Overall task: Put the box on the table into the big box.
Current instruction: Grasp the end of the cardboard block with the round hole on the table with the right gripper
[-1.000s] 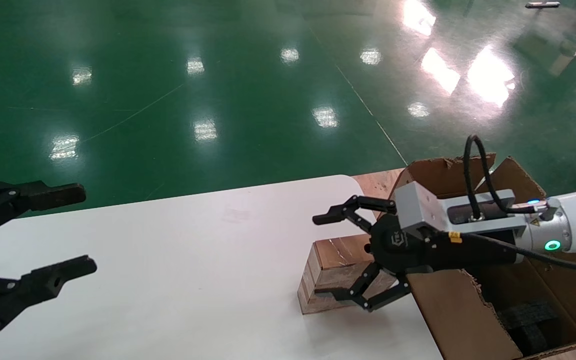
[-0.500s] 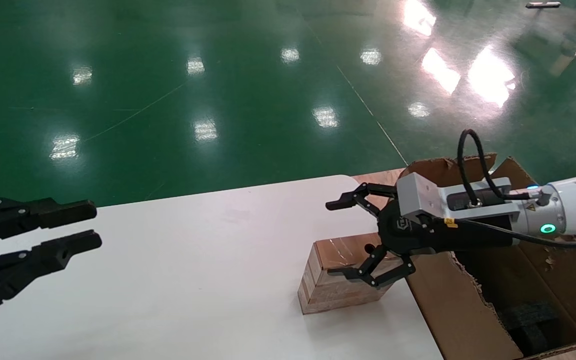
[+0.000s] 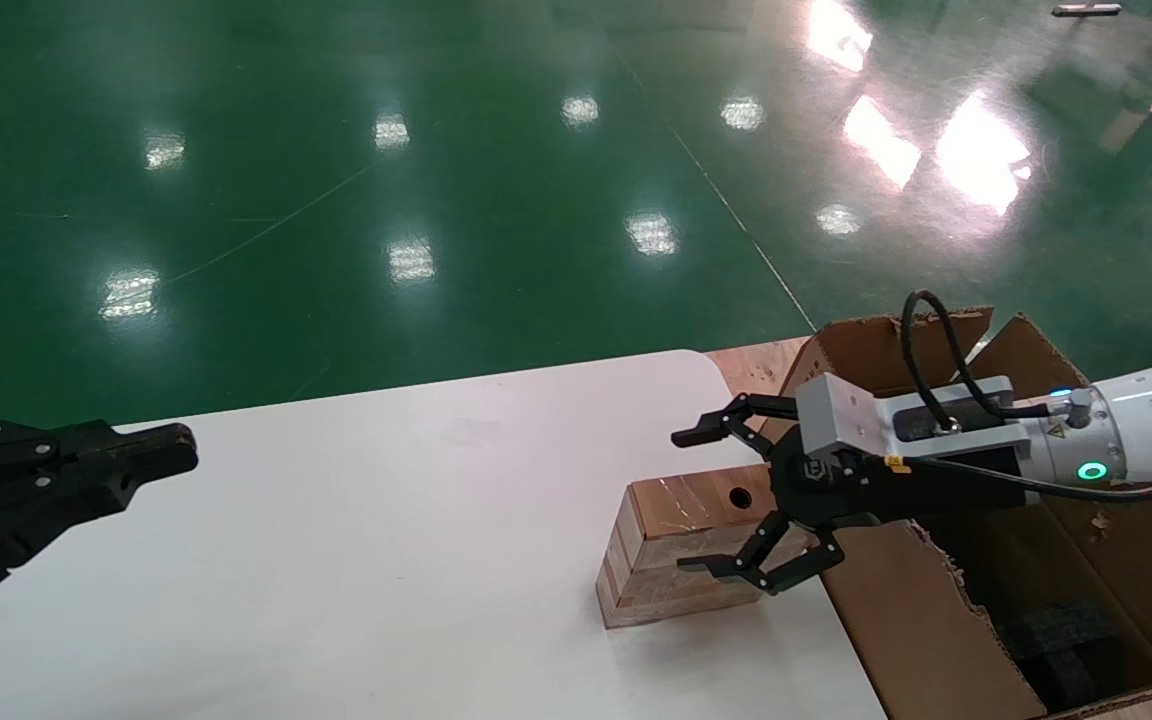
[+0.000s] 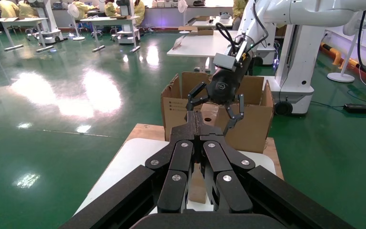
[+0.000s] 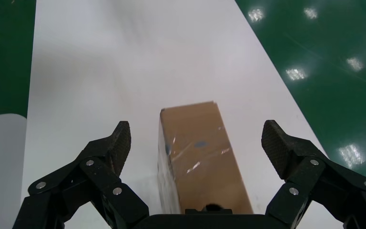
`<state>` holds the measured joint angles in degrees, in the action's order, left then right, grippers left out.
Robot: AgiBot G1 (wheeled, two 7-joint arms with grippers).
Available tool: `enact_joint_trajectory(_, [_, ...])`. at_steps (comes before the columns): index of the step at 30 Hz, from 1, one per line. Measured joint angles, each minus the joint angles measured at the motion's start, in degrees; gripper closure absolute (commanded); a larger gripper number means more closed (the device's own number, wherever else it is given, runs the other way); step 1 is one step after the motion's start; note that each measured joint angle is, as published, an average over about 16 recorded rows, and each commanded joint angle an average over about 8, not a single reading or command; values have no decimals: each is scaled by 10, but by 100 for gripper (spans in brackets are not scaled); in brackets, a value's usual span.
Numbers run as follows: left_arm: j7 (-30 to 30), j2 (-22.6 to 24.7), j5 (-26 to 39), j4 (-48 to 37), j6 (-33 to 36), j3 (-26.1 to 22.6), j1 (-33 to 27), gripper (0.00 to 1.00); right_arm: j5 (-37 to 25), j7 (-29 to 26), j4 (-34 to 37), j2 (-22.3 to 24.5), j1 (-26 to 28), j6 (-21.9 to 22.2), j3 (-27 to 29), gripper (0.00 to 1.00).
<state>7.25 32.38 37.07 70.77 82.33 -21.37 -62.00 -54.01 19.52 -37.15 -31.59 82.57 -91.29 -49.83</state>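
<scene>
Head view shows the box (image 3: 681, 550) lying on the white counter (image 3: 386, 560) near its right edge, with the round dark hole in its glossy upper face and the striped end turned toward the counter's middle. Just to its right stands the big box (image 3: 936, 640), a torn-edged carton whose near flap touches or almost touches the small one; dark foam lies in its bottom. The right gripper (image 3: 711, 500) hangs over the right end of the box, spread wide, one finger raised above the far side and the other low by the near side, neither visibly pressing the cardboard. Its grey wrist block and black cable reach back over the open carton.

Right wrist view looks straight down the length of the box (image 5: 202, 155), which sits between the two parted fingertips (image 5: 116, 143) with clear white counter showing on both sides.

At the far left of the counter the left gripper (image 3: 151, 455) hovers idle, well apart from the box. In the left wrist view its fingers (image 4: 195, 131) lie pressed together, closed on nothing.
</scene>
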Motion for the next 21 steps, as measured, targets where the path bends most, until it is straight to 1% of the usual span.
enact_joint_trajectory(11, [0,0,0,0,0,0,0,100,21,21,23,9,25,0,-59,0])
enact_joint_trajectory(21, [0,0,0,0,0,0,0,100,38,44,50,6,42,2,-105,0])
